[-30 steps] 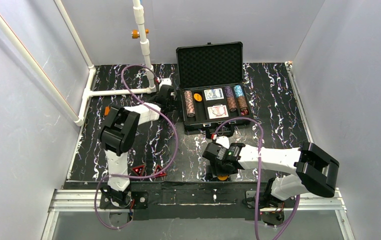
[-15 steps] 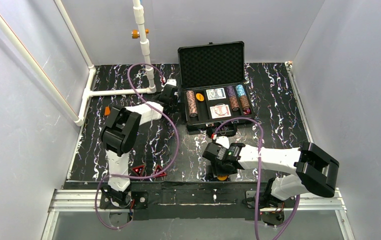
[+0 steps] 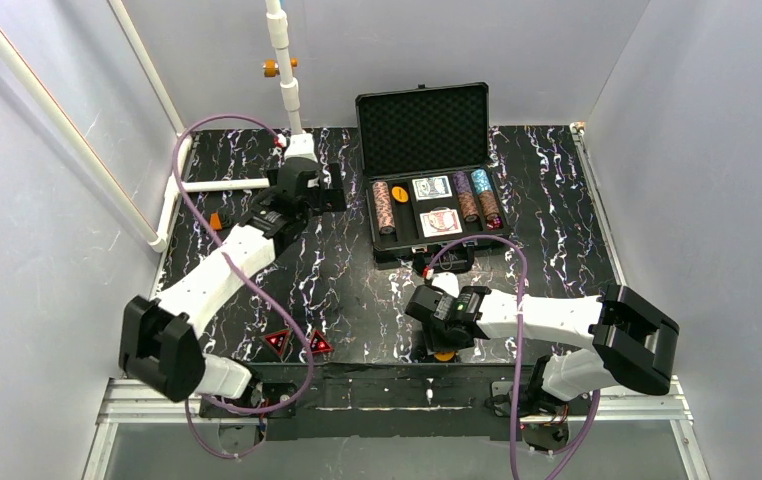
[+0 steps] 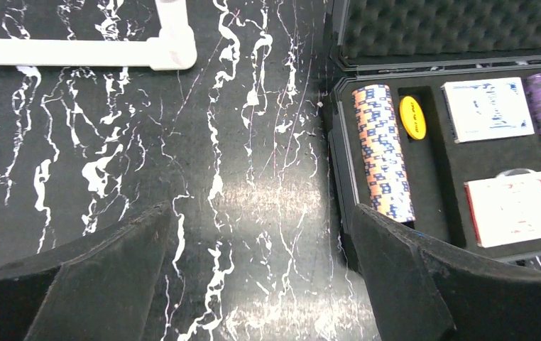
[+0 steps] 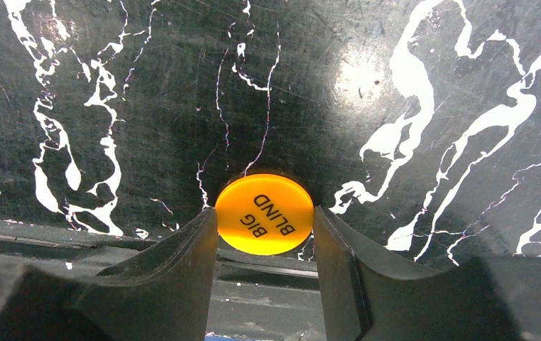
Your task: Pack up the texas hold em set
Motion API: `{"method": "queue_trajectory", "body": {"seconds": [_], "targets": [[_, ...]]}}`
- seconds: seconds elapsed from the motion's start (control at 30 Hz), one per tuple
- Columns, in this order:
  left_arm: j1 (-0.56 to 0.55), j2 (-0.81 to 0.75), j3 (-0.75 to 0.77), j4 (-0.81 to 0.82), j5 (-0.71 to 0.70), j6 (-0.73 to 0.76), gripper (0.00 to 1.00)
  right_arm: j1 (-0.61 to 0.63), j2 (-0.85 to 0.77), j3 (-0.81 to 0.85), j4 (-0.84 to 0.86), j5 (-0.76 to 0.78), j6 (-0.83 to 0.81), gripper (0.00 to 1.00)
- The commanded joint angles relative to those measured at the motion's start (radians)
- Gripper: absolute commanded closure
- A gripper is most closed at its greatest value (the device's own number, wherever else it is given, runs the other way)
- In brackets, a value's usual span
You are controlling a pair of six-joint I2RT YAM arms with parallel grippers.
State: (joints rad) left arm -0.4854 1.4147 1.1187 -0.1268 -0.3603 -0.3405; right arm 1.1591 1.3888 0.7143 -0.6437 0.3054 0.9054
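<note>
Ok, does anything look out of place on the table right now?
Yes. Two red-black triangles lie loose at the front left, and an orange Big Blind disc sits at the near edge between the right gripper's fingers. Both belong in the open case.

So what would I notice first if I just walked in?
Probably the open black case at the far middle of the table, with chip stacks and card decks lined up inside. Next is the bright orange disc reading BIG BLIND, held near the table's front edge between the right tool's fingertips.
</note>
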Motion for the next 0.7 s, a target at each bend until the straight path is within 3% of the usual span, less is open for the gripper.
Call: {"method": "queue_trajectory", "body": {"seconds": [0.0,0.17,0.67], "targets": [[0.005,-0.089,-0.016,-0.161,-0.012,-0.006,0.02,0.010,0.067,-0.065,0.033,-0.028,0.019,0.78],[0.005,-0.173,-0.034,-0.209,0.013,0.012,0.02,0.010,0.070,-0.043,0.022,-0.020,0.011,0.84],[0.005,-0.263,-0.040,-0.283,0.200,0.033,0.02,0.013,0.041,0.072,-0.059,0.018,-0.008,0.85]]}}
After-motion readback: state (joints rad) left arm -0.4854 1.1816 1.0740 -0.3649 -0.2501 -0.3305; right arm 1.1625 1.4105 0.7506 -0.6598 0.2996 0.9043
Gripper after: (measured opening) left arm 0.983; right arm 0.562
